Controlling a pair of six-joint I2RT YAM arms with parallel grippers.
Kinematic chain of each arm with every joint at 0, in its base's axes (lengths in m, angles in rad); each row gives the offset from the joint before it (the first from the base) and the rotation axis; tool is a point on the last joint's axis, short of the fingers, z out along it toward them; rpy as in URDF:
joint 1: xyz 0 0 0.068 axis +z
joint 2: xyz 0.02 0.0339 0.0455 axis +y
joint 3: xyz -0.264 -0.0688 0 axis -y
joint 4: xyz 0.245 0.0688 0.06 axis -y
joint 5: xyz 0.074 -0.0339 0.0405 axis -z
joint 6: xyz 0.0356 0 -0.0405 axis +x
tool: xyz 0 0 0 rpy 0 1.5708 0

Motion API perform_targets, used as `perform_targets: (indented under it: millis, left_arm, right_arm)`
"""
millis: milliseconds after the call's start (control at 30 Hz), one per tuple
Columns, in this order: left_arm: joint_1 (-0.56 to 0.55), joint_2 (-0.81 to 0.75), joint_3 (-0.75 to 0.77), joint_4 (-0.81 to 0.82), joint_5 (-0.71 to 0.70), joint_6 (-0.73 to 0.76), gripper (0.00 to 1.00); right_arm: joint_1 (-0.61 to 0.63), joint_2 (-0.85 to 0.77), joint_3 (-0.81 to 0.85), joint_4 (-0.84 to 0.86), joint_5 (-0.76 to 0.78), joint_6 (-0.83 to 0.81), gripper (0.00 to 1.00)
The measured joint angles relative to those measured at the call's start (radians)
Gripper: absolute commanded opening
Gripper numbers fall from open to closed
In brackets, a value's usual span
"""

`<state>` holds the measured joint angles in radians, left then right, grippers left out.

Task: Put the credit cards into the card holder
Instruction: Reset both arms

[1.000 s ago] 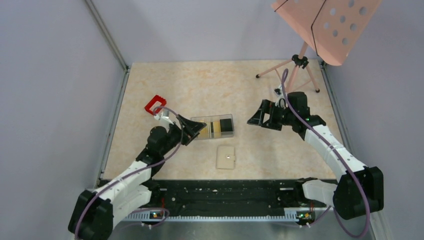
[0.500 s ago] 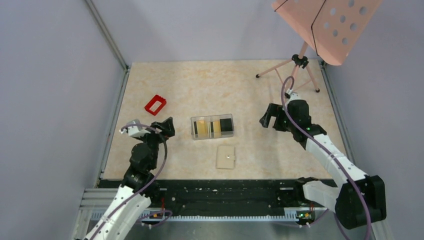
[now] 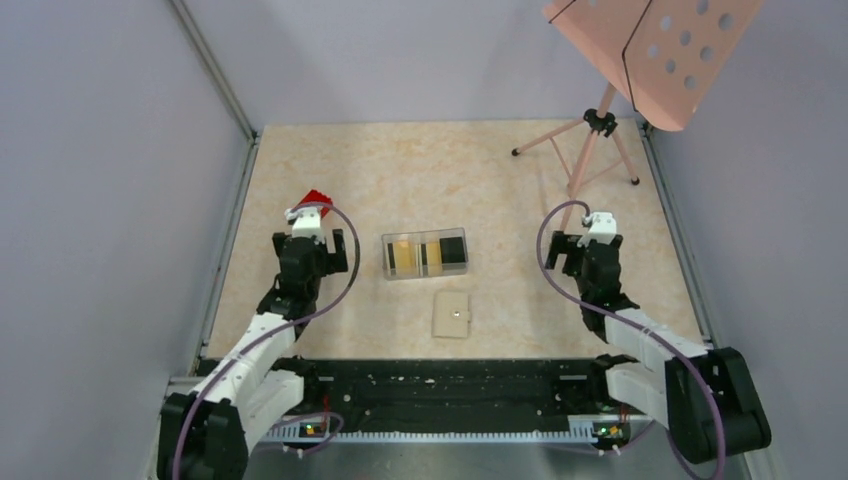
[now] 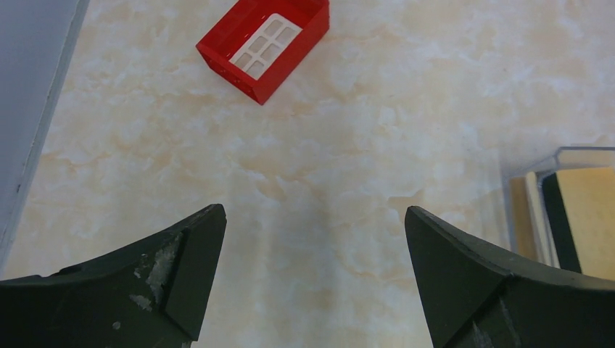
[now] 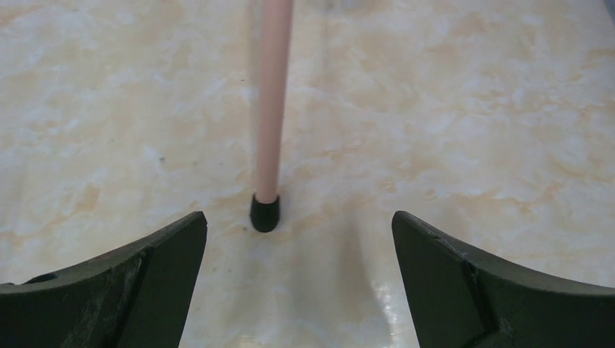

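One marbled beige tabletop [image 3: 450, 170], lavender walls [image 3: 400, 60]; card holder [image 3: 451, 314] near front.

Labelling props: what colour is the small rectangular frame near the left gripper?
The frame is bright red with a white grid inside; left wrist view.

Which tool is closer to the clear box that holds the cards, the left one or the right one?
Left. The left tool is just left of the clear box; the right tool is farther away on the other side, near the pink stand's leg.
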<state>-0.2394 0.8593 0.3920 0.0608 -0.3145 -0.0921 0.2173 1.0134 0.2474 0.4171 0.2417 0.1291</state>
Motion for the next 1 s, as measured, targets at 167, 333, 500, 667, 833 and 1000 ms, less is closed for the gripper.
perform_targets:
  millis: [167, 333, 500, 667, 833, 1000]
  left_arm:
    - [0.161, 0.111, -0.030, 0.166, 0.100, 0.018, 0.99]
    - [0.294, 0.262, -0.115, 0.438, 0.191, 0.014, 0.99]
    - [0.343, 0.387, -0.137, 0.618, 0.266, 0.013, 0.99]
    - [0.356, 0.501, -0.127, 0.800, 0.344, 0.014, 0.99]
    - [0.356, 0.603, -0.114, 0.866, 0.396, 0.020, 0.99]
    - [0.356, 0.604, -0.110, 0.902, 0.397, 0.025, 0.99]
  right_arm:
    - [-0.081, 0.156, -0.050, 0.257, 0.020, -0.042, 0.99]
    - [-0.125, 0.274, -0.059, 0.463, 0.008, -0.080, 0.99]
    - [-0.141, 0.384, -0.089, 0.659, 0.008, -0.086, 0.99]
    - [-0.142, 0.439, -0.092, 0.721, 0.003, -0.096, 0.99]
    - [-0.152, 0.439, -0.089, 0.729, -0.008, -0.096, 0.99]
    - [-0.154, 0.439, -0.089, 0.730, -0.008, -0.096, 0.99]
